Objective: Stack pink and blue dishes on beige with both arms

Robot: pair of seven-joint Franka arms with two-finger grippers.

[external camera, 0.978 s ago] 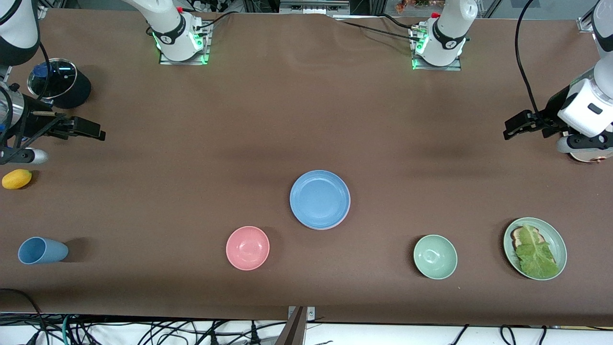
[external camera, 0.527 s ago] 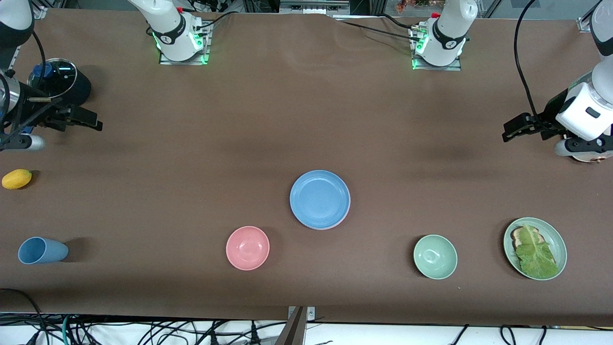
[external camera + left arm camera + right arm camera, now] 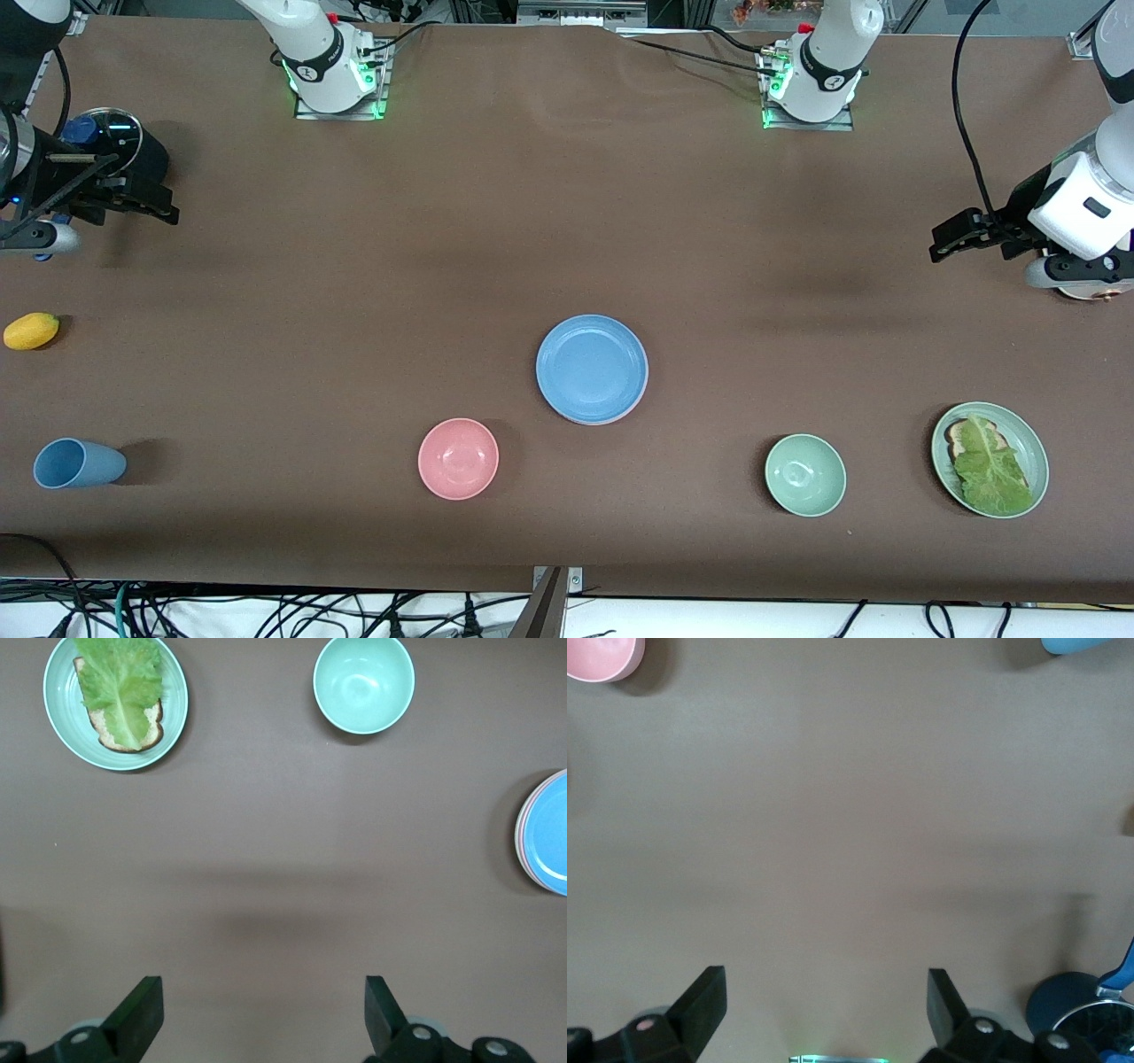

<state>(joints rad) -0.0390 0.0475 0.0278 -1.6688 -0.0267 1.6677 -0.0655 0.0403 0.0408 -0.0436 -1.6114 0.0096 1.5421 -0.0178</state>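
The sky-blue plate [image 3: 592, 369] lies at the middle of the table, on top of a stack. In the left wrist view a thin rim of the pink plate [image 3: 519, 835] shows under the blue plate [image 3: 551, 833]. The beige plate is hidden. My left gripper [image 3: 941, 241] hangs open and empty over bare table at the left arm's end, well away from the stack; its fingers stand wide apart around the left gripper's [image 3: 262, 988] gap. My right gripper [image 3: 164, 211] is open and empty over the right arm's end, beside a dark pot; the right gripper [image 3: 824, 979] has only tablecloth under it.
Nearer the front camera than the stack lie a pink bowl [image 3: 458, 458], a pale green bowl [image 3: 804, 474] and a green plate with bread and lettuce [image 3: 989, 459]. A blue cup [image 3: 78, 463] on its side, a yellow fruit [image 3: 31, 330] and a lidded dark pot [image 3: 111, 151] occupy the right arm's end.
My right gripper has drawn back toward the dark pot and the table's end. My left gripper shifted slightly at first, then stayed still. The dishes have not moved.
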